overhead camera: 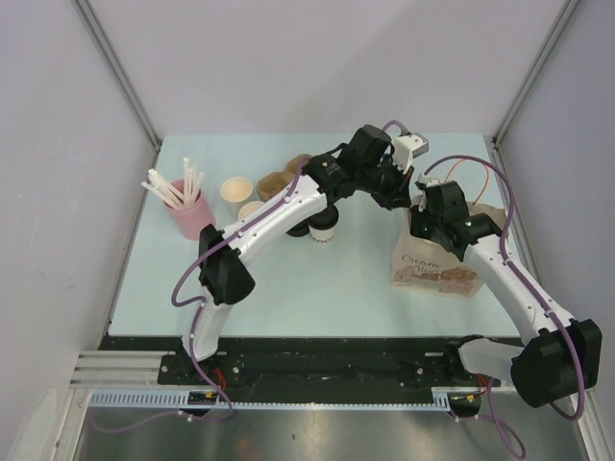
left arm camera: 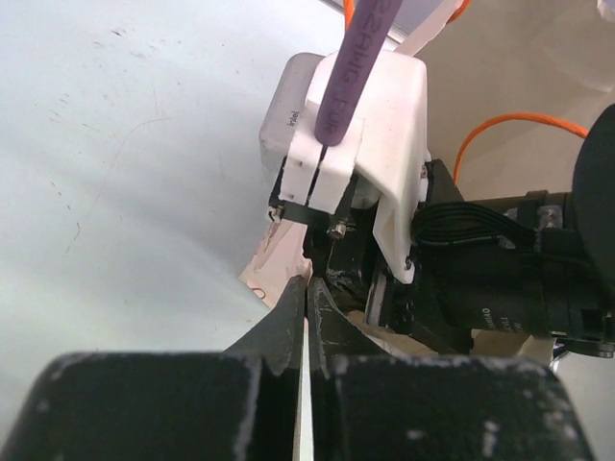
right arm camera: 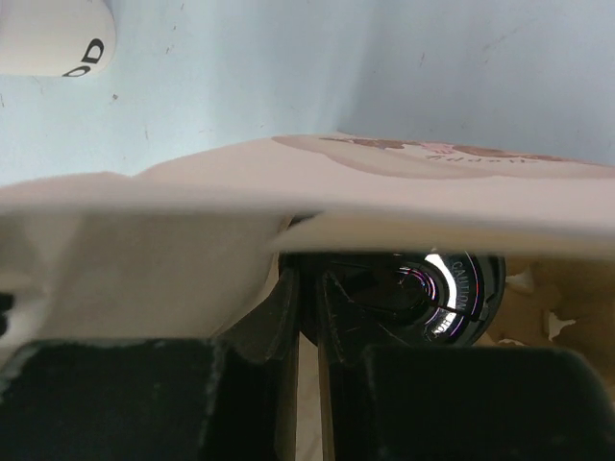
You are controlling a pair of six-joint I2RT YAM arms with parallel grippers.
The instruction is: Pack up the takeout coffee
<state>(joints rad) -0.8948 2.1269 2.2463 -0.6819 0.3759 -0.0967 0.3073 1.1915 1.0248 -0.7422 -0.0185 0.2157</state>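
A brown paper bag [overhead camera: 437, 269] with pink print stands at the right of the table. My left gripper [left arm camera: 307, 283] is shut on a thin edge of the bag's mouth [left arm camera: 277, 257], close in front of the right wrist's white camera housing [left arm camera: 346, 125]. My right gripper [right arm camera: 307, 274] is pinched shut inside the bag, below its rim [right arm camera: 336, 178]. Inside the bag sits a coffee cup, only its black lid [right arm camera: 447, 288] showing. A second black-lidded cup [overhead camera: 325, 227] stands on the table under the left arm; its white side [right arm camera: 48, 38] shows in the right wrist view.
A pink cup of white straws [overhead camera: 187, 213] stands at the back left. Two lidless paper cups [overhead camera: 235, 190] and some brown items [overhead camera: 279, 181] sit beside it. Both arms crowd over the bag's mouth. Grey walls close the table on three sides.
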